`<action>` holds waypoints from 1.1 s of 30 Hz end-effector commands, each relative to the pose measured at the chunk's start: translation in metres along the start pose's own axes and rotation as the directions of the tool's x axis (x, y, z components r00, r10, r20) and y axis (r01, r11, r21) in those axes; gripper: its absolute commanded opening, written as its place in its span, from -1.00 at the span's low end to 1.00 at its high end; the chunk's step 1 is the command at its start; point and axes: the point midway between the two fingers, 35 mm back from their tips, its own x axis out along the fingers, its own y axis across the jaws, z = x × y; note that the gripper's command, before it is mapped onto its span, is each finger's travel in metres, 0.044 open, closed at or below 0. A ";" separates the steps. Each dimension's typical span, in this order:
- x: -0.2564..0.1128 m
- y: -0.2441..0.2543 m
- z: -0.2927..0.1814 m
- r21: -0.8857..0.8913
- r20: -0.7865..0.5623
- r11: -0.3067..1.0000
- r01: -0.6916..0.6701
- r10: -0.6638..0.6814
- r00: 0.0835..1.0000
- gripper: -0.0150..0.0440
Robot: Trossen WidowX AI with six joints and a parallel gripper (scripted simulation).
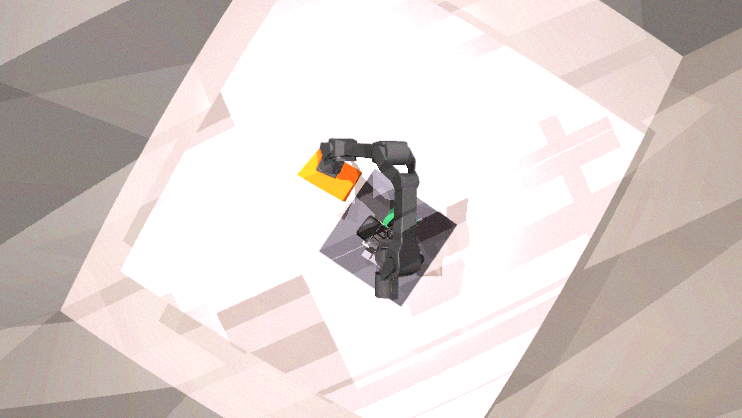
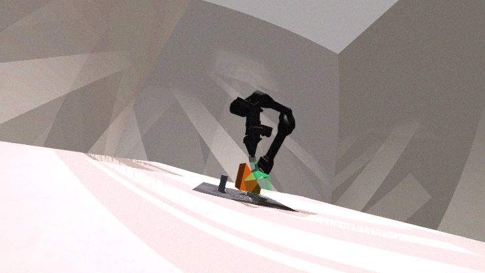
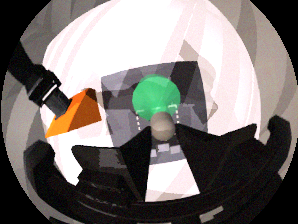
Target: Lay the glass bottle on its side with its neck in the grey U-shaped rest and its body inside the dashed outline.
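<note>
Wrist view shows the green glass bottle (image 1: 388,217) (image 2: 261,175) (image 3: 156,92) below the gripper (image 2: 251,157) (image 3: 162,128), its rounded neck end (image 3: 162,126) between the fingertips. I record the claw as closed on the neck. Body is neck-up, near upright; I cannot confirm base contact with the dark mat (image 1: 337,249) (image 2: 205,187) (image 3: 112,82).

Handling, in my judgement: rigid, smooth, liable to slip or pivot, brittle on impact. Weight probably sits low in the wide body, so the neck grip suits a controlled tilt but needs steady pressure; release belongs after full support.

Pose: the arm (image 1: 406,207) (image 2: 286,123) (image 3: 25,70) arches high, with the gripper pointing steeply down. Laying the bottle flat should require substantial wrist rotation, clear of the orange block (image 1: 324,181) (image 2: 242,176) (image 3: 92,107).
</note>
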 end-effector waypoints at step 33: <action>0.003 -0.002 -0.046 0.031 0.037 0.999 0.014 -0.015 0.999 -0.10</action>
